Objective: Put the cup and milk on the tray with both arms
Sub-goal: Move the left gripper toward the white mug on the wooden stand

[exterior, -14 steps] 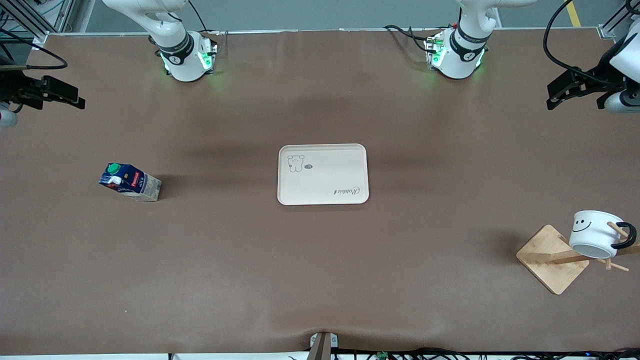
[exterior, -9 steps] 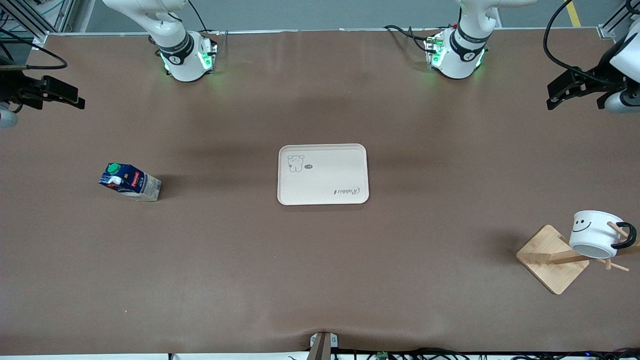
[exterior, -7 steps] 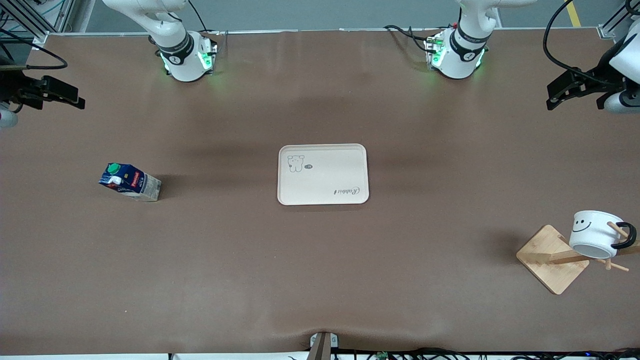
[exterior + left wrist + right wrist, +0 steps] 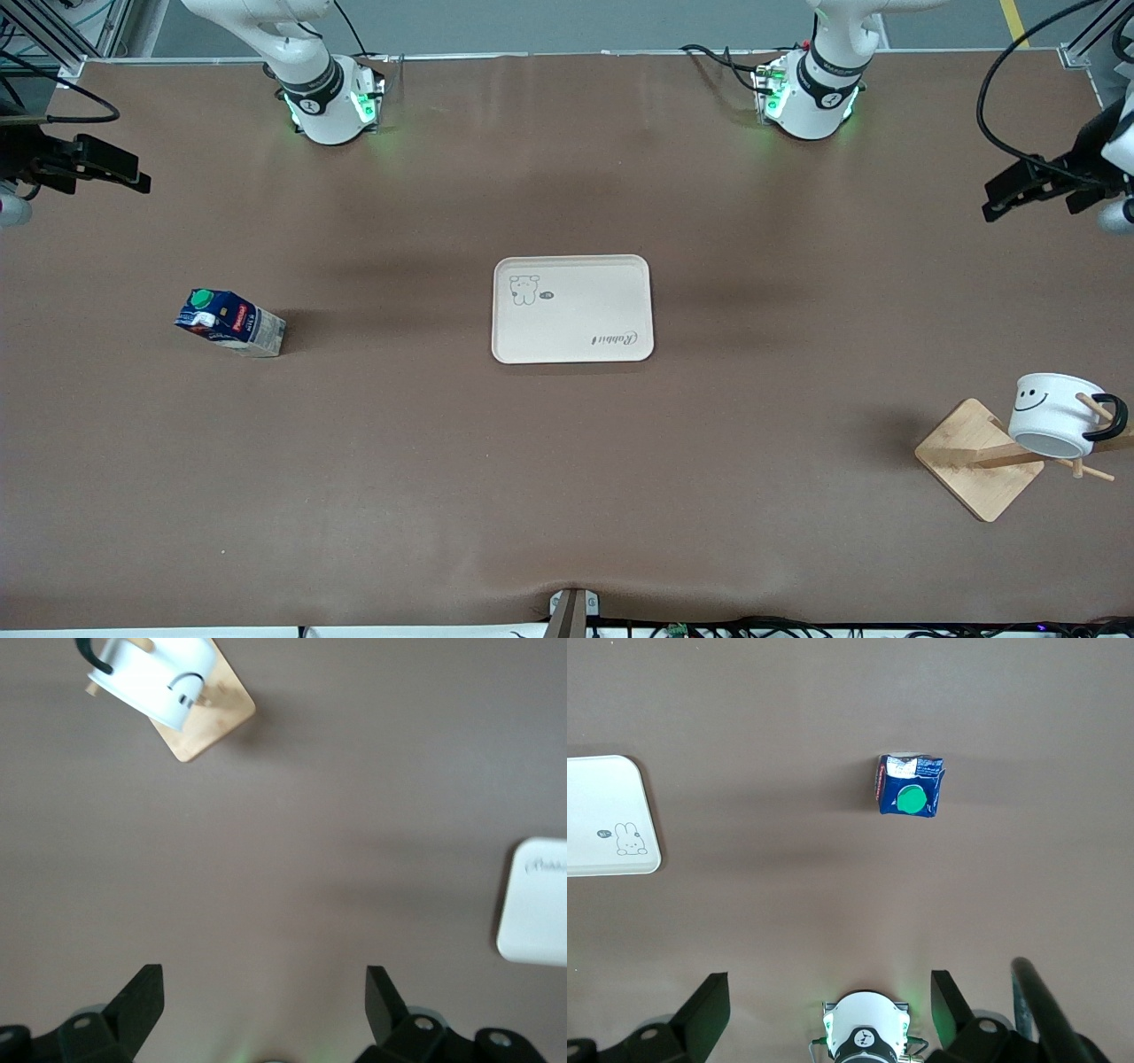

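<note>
The cream tray (image 4: pixel 572 308) lies at the table's middle, with nothing on it. The milk (image 4: pixel 230 322), a dark-blue carton with a green cap, stands toward the right arm's end; the right wrist view shows the milk (image 4: pixel 911 786) from above. The white smiley cup (image 4: pixel 1054 415) hangs tilted on a peg of a wooden rack toward the left arm's end. My left gripper (image 4: pixel 992 202) hovers open high over that end, well apart from the cup (image 4: pixel 155 678). My right gripper (image 4: pixel 142 173) waits open high over its own end, away from the milk.
The rack's square wooden base (image 4: pixel 979 459) sits under the cup, near the table's end. Both arm bases glow green at the table's edge, the right one (image 4: pixel 330 97) and the left one (image 4: pixel 811 93). Cables run along the edge nearest the front camera.
The left gripper has drifted a little toward its end of the table and toward the rack. The right arm, milk, cup and tray have not moved.
</note>
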